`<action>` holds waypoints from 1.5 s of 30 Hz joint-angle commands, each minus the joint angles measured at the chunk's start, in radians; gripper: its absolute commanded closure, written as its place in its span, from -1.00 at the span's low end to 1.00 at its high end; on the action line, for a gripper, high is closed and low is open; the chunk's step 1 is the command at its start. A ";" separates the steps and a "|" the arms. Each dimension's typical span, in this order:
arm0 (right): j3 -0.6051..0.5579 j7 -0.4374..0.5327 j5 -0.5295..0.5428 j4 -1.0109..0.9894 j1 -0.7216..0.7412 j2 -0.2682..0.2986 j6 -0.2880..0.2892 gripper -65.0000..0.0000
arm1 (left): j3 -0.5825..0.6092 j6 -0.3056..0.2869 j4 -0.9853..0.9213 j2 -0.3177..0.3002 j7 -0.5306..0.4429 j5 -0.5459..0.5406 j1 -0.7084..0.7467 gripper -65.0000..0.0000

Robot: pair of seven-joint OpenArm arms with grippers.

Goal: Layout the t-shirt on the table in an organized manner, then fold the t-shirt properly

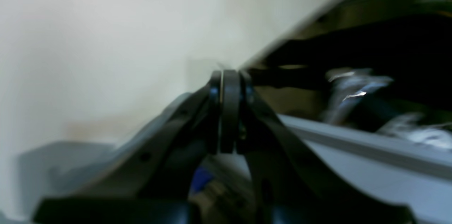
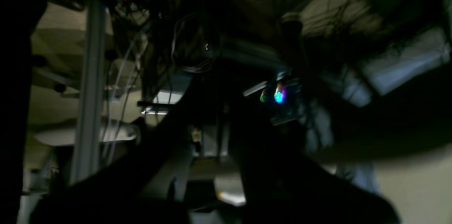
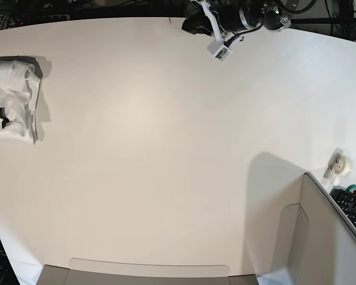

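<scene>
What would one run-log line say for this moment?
t-shirt: bunched, table's left edge | left gripper: shut, empty | right gripper: shut | fold: not begun

Crumpled t-shirt (image 3: 10,98) at the table's (image 3: 166,148) left edge (tape roll (image 3: 342,164) far right).

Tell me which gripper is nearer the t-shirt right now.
Right, probably. The t-shirt lies crumpled at the table's edge on the right gripper's side; the left gripper hangs at the top edge of the base view. Neither wrist view shows the shirt.
</scene>
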 commanded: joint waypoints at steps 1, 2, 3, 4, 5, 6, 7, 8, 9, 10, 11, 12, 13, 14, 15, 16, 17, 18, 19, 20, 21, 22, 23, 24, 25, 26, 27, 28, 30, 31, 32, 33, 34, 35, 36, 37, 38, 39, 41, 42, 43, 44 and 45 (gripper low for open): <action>-0.025 -0.015 0.004 -0.017 0.011 -0.010 -0.009 1.00 | 0.022 -0.029 0.018 -0.018 -0.001 -0.005 0.024 1.00; -0.043 -0.015 0.020 -0.043 0.034 -0.019 -0.016 1.00 | 0.036 -0.029 0.018 -0.027 -0.011 -0.005 0.033 1.00; -0.066 -0.015 0.037 -0.072 0.057 -0.023 -0.039 1.00 | 0.050 -0.026 0.018 -0.035 -0.017 -0.005 0.044 1.00; -0.085 -0.015 0.054 -0.095 0.080 -0.031 -0.061 1.00 | 0.060 -0.026 0.018 -0.039 -0.023 -0.005 0.052 1.00; -0.103 -0.015 0.082 -0.121 0.106 -0.037 -0.079 1.00 | 0.067 -0.026 0.018 -0.047 -0.027 -0.005 0.062 1.00; -0.115 -0.015 0.108 -0.143 0.126 -0.039 -0.093 1.00 | 0.067 -0.025 0.018 -0.053 -0.027 -0.005 0.070 1.00; -0.125 -0.015 0.140 -0.161 0.149 -0.039 -0.104 1.00 | 0.065 -0.025 0.018 -0.059 -0.027 -0.005 0.076 1.00; -0.135 -0.015 0.178 -0.178 0.175 -0.040 -0.115 1.00 | 0.060 -0.025 0.018 -0.059 -0.027 -0.005 0.078 1.00; -0.146 -0.015 0.208 -0.192 0.192 -0.040 -0.119 1.00 | 0.059 -0.025 0.016 -0.064 -0.027 -0.002 0.078 1.00; -0.160 -0.015 0.240 -0.201 0.211 -0.039 -0.127 1.00 | 0.059 -0.023 0.016 -0.081 -0.027 0.011 0.078 1.00; -0.177 -0.015 0.269 -0.202 0.229 -0.036 -0.135 1.00 | 0.057 -0.023 0.016 -0.093 -0.029 0.030 0.076 1.00; -0.192 -0.015 0.290 -0.202 0.240 -0.036 -0.139 1.00 | 0.057 -0.023 0.016 -0.099 -0.029 0.048 0.076 1.00; -0.206 -0.015 0.307 -0.202 0.249 -0.034 -0.141 1.00 | 0.056 -0.023 0.016 -0.101 -0.029 0.067 0.073 1.00; -0.218 -0.015 0.320 -0.202 0.258 -0.034 -0.141 1.00 | 0.053 -0.023 0.015 -0.102 -0.029 0.084 0.072 1.00; -0.224 -0.016 0.323 -0.202 0.264 -0.039 -0.141 1.00 | 0.036 -0.023 0.013 -0.102 -0.029 0.093 0.070 1.00; -0.229 -0.016 0.323 -0.202 0.264 -0.042 -0.141 1.00 | 0.013 -0.023 0.013 -0.099 -0.024 0.097 0.070 1.00; -0.230 -0.016 0.323 -0.202 0.264 -0.043 -0.141 1.00 | -0.007 -0.023 0.013 -0.097 -0.023 0.097 0.068 1.00; -0.230 -0.016 0.323 -0.202 0.264 -0.050 -0.141 1.00 | -0.029 -0.023 0.013 -0.096 -0.020 0.097 0.068 1.00; -0.230 -0.016 0.323 -0.202 0.264 -0.057 -0.141 1.00 | -0.047 -0.023 0.013 -0.096 -0.020 0.097 0.064 1.00; -0.230 -0.016 0.323 -0.202 0.264 -0.060 -0.141 1.00 | -0.065 -0.025 0.013 -0.096 -0.018 0.097 0.052 1.00; -0.229 -0.016 0.323 -0.202 0.264 -0.060 -0.141 1.00 | -0.079 -0.025 0.013 -0.096 -0.018 0.097 0.039 1.00; -0.224 -0.016 0.323 -0.202 0.264 -0.060 -0.141 1.00 | -0.090 -0.025 0.013 -0.096 -0.018 0.097 0.035 1.00; -0.223 -0.016 0.324 -0.204 0.264 -0.060 -0.141 1.00 | -0.104 -0.026 0.013 -0.099 -0.017 0.097 0.033 1.00; -0.223 -0.016 0.326 -0.204 0.264 -0.060 -0.141 1.00 | -0.116 -0.026 0.013 -0.101 -0.017 0.097 0.035 1.00; -0.221 -0.016 0.326 -0.204 0.267 -0.060 -0.141 1.00 | -0.131 -0.028 0.013 -0.102 -0.017 0.097 0.035 1.00; -0.221 -0.016 0.326 -0.204 0.275 -0.060 -0.141 1.00 | -0.150 -0.028 0.012 -0.102 -0.017 0.097 0.036 1.00; -0.221 -0.016 0.329 -0.204 0.278 -0.060 -0.141 1.00 | -0.168 -0.028 0.012 -0.104 -0.017 0.097 0.038 1.00; -0.220 -0.016 0.335 -0.204 0.280 -0.060 -0.141 1.00 | -0.185 -0.028 0.012 -0.104 -0.017 0.097 0.041 1.00; -0.204 -0.016 0.367 -0.204 0.298 -0.060 -0.141 1.00 | -0.237 -0.029 0.010 -0.113 -0.017 0.097 0.078 1.00; -0.195 -0.015 0.392 -0.204 0.303 -0.062 -0.141 1.00 | -0.259 -0.029 0.010 -0.122 -0.017 0.097 0.095 1.00; -0.183 -0.015 0.416 -0.204 0.314 -0.062 -0.141 1.00 | -0.279 -0.029 0.010 -0.130 -0.017 0.097 0.108 1.00; -0.174 -0.015 0.442 -0.204 0.324 -0.062 -0.141 1.00 | -0.297 -0.029 0.010 -0.134 -0.017 0.097 0.122 1.00; -0.168 -0.015 0.462 -0.204 0.333 -0.062 -0.141 1.00 | -0.314 -0.029 0.010 -0.143 -0.017 0.097 0.134 1.00; -0.161 -0.015 0.481 -0.204 0.344 -0.060 -0.141 1.00 | -0.337 -0.029 0.010 -0.153 -0.017 0.097 0.156 1.00; -0.157 -0.015 0.496 -0.204 0.352 -0.060 -0.141 1.00 | -0.354 -0.029 0.010 -0.156 -0.017 0.097 0.177 1.00; -0.149 -0.015 0.507 -0.204 0.358 -0.060 -0.141 1.00 | -0.372 -0.029 0.010 -0.157 -0.017 0.097 0.194 1.00; -0.140 -0.015 0.525 -0.204 0.363 -0.060 -0.141 1.00 | -0.395 -0.029 0.010 -0.157 -0.017 0.097 0.216 1.00; -0.132 -0.015 0.541 -0.204 0.367 -0.060 -0.141 1.00 | -0.412 -0.029 0.009 -0.157 -0.017 0.097 0.237 1.00; -0.115 -0.015 0.573 -0.204 0.372 -0.062 -0.141 1.00 | -0.444 -0.029 0.000 -0.157 -0.017 0.099 0.285 1.00; -0.112 -0.015 0.590 -0.204 0.378 -0.062 -0.141 1.00 | -0.458 -0.029 -0.005 -0.157 -0.017 0.099 0.309 1.00; -0.112 -0.015 0.604 -0.204 0.383 -0.062 -0.141 1.00 | -0.469 -0.029 -0.007 -0.157 -0.017 0.099 0.335 1.00; -0.112 -0.013 0.614 -0.205 0.383 -0.059 -0.141 1.00 | -0.480 -0.029 -0.008 -0.157 -0.023 0.099 0.365 1.00; -0.111 -0.010 0.619 -0.205 0.383 -0.057 -0.141 1.00 | -0.486 -0.029 -0.008 -0.157 -0.026 0.099 0.392 1.00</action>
